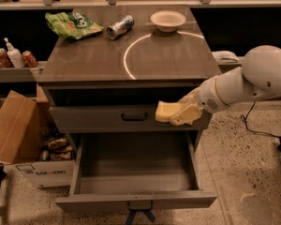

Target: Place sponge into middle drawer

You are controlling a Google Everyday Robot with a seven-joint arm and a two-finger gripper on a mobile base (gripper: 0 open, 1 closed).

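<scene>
The pale-yellow sponge is held by my gripper, which is shut on its right end. The sponge hangs in front of the closed upper drawer front, above the right part of the open middle drawer. That drawer is pulled out, with a bare flat grey floor and a small handle tab at its front edge. My white arm reaches in from the right.
On the cabinet top lie a green crinkled bag, a tipped can and a white bowl. The drawer front with a dark bar handle is shut. A cardboard box stands at the left; bottles and cans sit on a shelf.
</scene>
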